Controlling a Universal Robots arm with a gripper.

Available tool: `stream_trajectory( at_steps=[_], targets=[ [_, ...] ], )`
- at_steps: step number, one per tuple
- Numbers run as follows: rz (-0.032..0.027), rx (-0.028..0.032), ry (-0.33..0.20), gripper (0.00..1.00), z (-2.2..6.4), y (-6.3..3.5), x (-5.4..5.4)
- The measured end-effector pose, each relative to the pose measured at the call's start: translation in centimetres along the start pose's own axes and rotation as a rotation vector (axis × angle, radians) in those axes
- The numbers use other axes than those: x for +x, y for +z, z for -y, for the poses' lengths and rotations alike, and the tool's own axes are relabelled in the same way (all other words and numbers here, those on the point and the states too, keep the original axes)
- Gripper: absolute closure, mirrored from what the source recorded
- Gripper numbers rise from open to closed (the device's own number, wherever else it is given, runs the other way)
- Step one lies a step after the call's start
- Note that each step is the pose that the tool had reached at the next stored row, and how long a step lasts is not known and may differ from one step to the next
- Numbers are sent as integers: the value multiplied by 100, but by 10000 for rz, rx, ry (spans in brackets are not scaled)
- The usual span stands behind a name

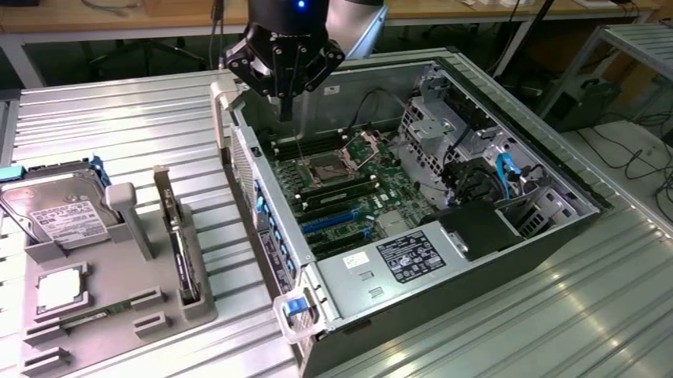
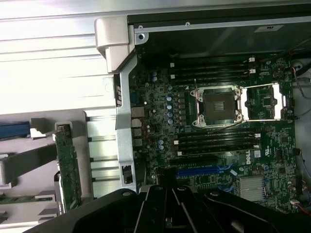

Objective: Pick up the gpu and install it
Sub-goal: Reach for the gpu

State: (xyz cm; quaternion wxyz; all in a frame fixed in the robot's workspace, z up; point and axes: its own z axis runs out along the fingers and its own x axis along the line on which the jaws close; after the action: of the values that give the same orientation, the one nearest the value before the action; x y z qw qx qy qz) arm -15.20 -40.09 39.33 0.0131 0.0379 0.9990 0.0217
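The gpu (image 1: 179, 244) is a thin dark-green card standing on edge in a slot of the grey holder tray (image 1: 126, 315), on the exterior view's left. In the wrist view the gpu (image 2: 68, 170) shows as a green strip beside the case wall. My gripper (image 1: 286, 110) hangs over the far corner of the open computer case (image 1: 347, 279), well away from the gpu. Its fingers are shut together with nothing between them. Blue expansion slots (image 1: 331, 223) lie on the motherboard inside the case, also seen as blue slots (image 2: 201, 171) in the wrist view.
The tray also holds a silver hard drive (image 1: 58, 213), a square processor chip (image 1: 61, 287) and a narrow memory stick (image 1: 79, 321). Inside the case are an open processor socket (image 2: 217, 104), memory slots, cables and drive cages (image 1: 494, 181). Everything rests on a ribbed metal table (image 1: 126, 126).
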Motion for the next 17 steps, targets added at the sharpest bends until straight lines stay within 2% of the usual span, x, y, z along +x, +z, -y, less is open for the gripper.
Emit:
stream_trajectory(
  at_steps=[17],
  targets=[
    [0,0,0,89,18,-3,90]
  ],
)
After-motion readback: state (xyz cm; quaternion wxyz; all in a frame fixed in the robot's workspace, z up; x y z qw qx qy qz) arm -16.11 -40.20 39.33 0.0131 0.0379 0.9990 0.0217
